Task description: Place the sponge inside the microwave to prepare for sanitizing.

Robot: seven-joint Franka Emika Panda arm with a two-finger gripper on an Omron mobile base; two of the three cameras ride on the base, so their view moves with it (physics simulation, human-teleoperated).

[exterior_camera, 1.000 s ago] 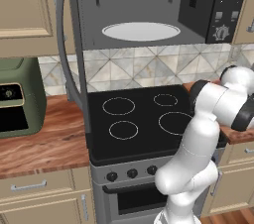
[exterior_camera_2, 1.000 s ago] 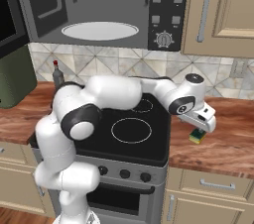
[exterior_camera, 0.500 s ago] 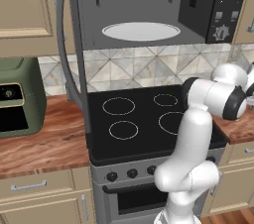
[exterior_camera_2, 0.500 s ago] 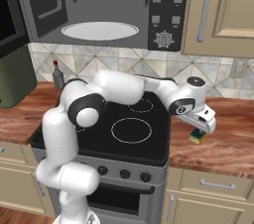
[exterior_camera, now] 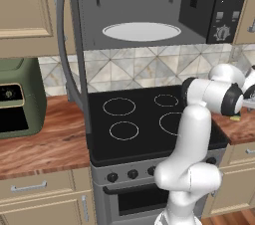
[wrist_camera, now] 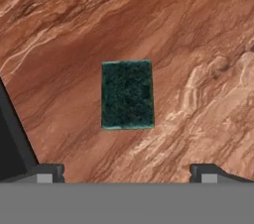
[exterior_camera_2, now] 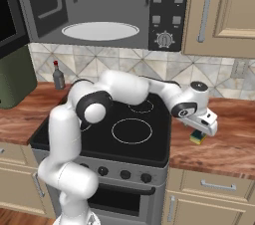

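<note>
Item, approach to pickup: my claw (exterior_camera_2: 203, 128) spread wide, empty, poised just above the sponge (wrist_camera: 127, 94) lying green-side-up on the counter (exterior_camera_2: 224, 144) right of the stove (exterior_camera_2: 130, 132); next, descend and close.

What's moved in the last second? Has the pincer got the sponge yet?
Not yet. The arm's elbow swung and rose a bit toward the stove's middle, while the open pincer stayed above the sponge, nothing held. The sponge lies where it was on the counter; the microwave stays open.
</note>
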